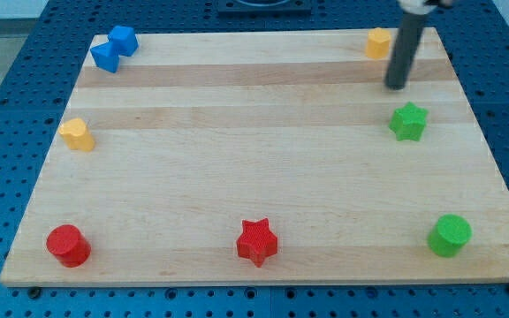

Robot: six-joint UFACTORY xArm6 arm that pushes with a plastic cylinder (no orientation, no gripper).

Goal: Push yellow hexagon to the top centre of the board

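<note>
The yellow hexagon (377,42) sits at the top right of the wooden board (254,168). My rod comes down from the view's top right, and my tip (397,87) rests on the board just below and to the right of the hexagon, apart from it. The green star (408,121) lies a short way below my tip.
Two blue blocks (114,49) touch each other at the top left. A yellow block (77,134) sits at the left edge. A red cylinder (67,245) is at the bottom left, a red star (256,242) at the bottom centre, a green cylinder (450,235) at the bottom right.
</note>
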